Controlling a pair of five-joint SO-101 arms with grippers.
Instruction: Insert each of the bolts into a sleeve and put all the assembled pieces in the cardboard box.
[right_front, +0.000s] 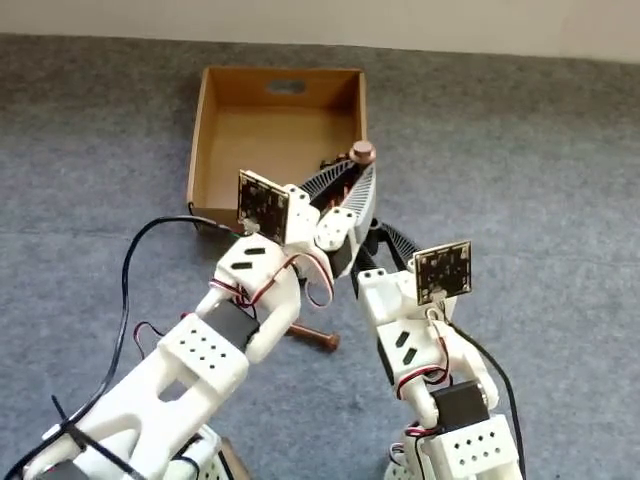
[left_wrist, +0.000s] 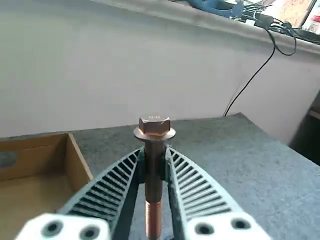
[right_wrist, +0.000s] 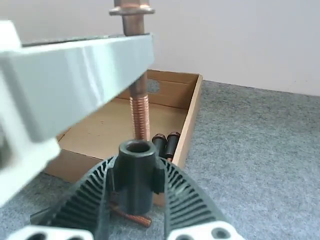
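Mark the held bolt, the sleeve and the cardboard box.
bolt (left_wrist: 154, 172), left wrist view, plain shank under the head.
sleeve (right_wrist: 136, 175), right wrist view, outer side wall.
cardboard box (right_front: 270, 150), high view, bare floor.

Open carpet (right_front: 540, 150) surrounds the cardboard box (right_front: 197, 150), whose near wall obstructs.

Can't see bolt (left_wrist: 154, 126) thread end in left wrist view, cropped at edge. Losing head top and mid-shank in right wrist view: edge crop, blurred finger (right_wrist: 75, 70) of left gripper (left_wrist: 154, 151). Can't identify two dark pieces (right_wrist: 165, 142) behind cardboard box (right_wrist: 191, 115) wall.
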